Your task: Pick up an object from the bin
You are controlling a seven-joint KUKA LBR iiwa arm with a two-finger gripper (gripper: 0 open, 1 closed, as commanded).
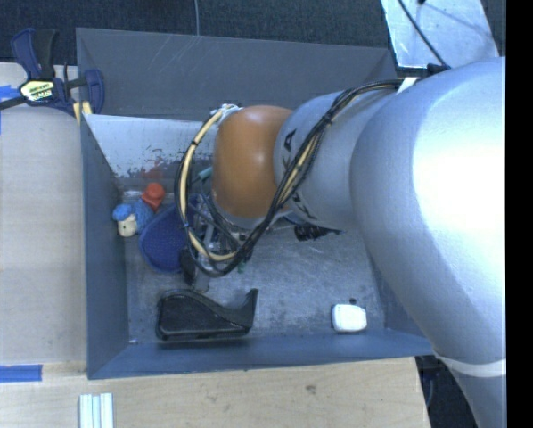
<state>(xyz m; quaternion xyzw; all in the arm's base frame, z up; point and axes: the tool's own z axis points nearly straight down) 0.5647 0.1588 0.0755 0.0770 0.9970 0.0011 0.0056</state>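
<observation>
Gripper hung just beside the blue lump near the bin's left wall — couldn't tell the jaws' state. Best bet was centring over it first, clear of the black wedge.

Arm: big smooth silver-grey rounded links, glossy, filling the right half of the frame. A lighter band rings it at lower right. At the wrist sits a rounded orange-brown cover, centre of frame. Black cables run along the silver link and loop over the cover. A yellow cable curves round its left edge. Below the cover the gripper is dark, mostly buried in tangled wires.
</observation>
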